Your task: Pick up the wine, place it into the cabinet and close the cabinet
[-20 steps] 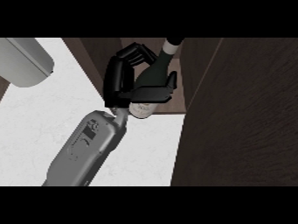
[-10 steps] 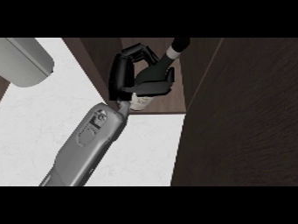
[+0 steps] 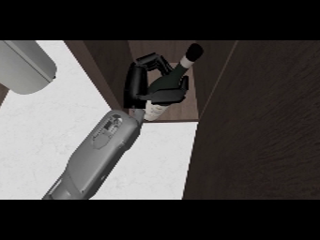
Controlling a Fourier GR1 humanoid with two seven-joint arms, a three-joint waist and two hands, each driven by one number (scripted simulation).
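Reaching up from the lower edge of the head view, a single grey forearm (image 3: pixel 96 154) crosses the white, faintly marbled desk (image 3: pixel 31 140) and ends in a black hand (image 3: pixel 143 85) inside the open dark wood cabinet (image 3: pixel 273 122). Which arm this is cannot be told with certainty; it is taken here as the left, since it reaches in from the lower left. The fingers (image 3: pixel 152 61) are curled round the dark glass wine bottle (image 3: pixel 168 86), gripping its body. The bottle is tilted, its black-capped neck (image 3: pixel 190 54) pointing up and to the right into the cabinet's recess, while its pale labelled lower end (image 3: pixel 155 110) shows just below the hand, near the forearm's wrist. The bottle lies within the cabinet opening, between the brown left side panel (image 3: pixel 103 70) and the broad dark panel at the right that fills much of the view. Whether the bottle touches the cabinet floor is hidden by the hand. At the upper left, a rounded grey object (image 3: pixel 17 65) sits at the desk's edge, well apart from the hand.
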